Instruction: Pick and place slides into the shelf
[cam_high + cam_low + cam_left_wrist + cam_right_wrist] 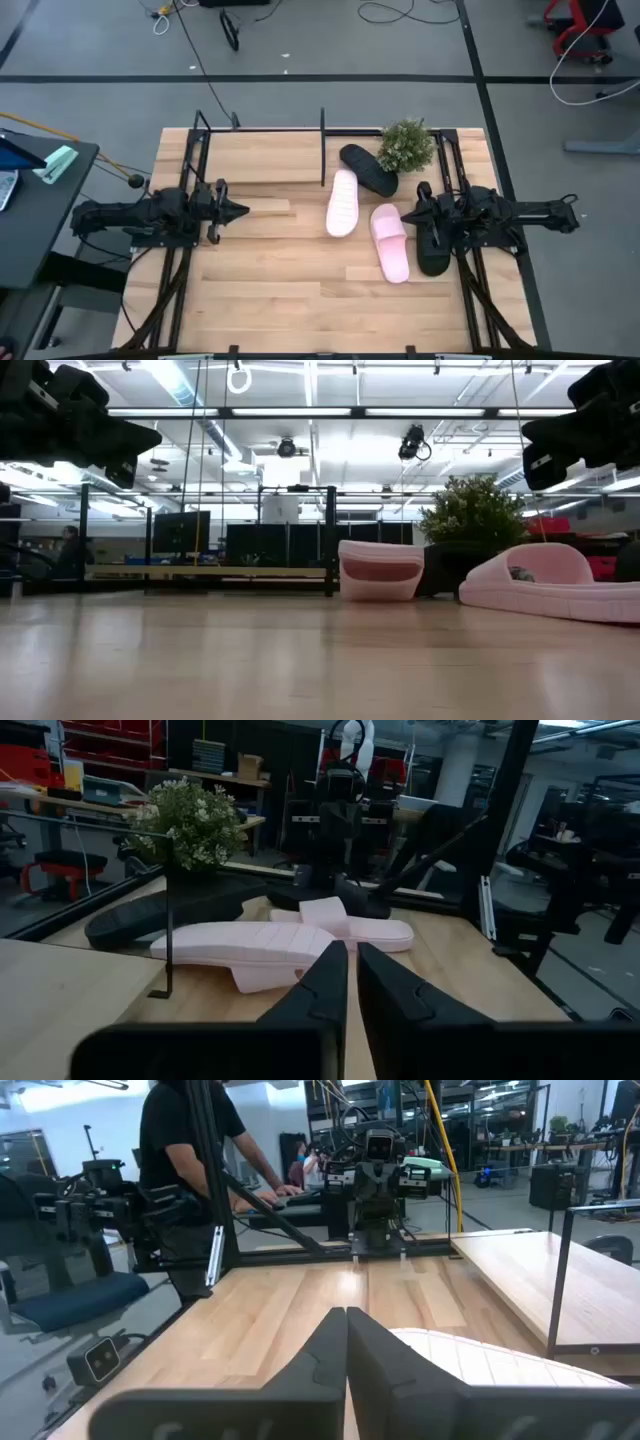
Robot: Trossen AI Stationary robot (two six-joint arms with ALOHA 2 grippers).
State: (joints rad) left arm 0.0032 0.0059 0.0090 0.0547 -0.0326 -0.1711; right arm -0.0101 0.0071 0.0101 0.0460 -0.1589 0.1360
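Pink slide [343, 202] lengthwise toward shelf [322, 147], second pink slide [391, 242] angled

Light's all overhead: long ceiling strips [320, 412] blow out white in my low view, so my arms there read as flat black silhouettes. Wooden table [270, 290] from above is evenly lit, shadows soft and short. Near tabletop in the low view is smeared out of focus. My left gripper [352, 982] and right gripper [346, 1342] sit close to their lenses, soft-edged. Room behind the left wrist is dim.
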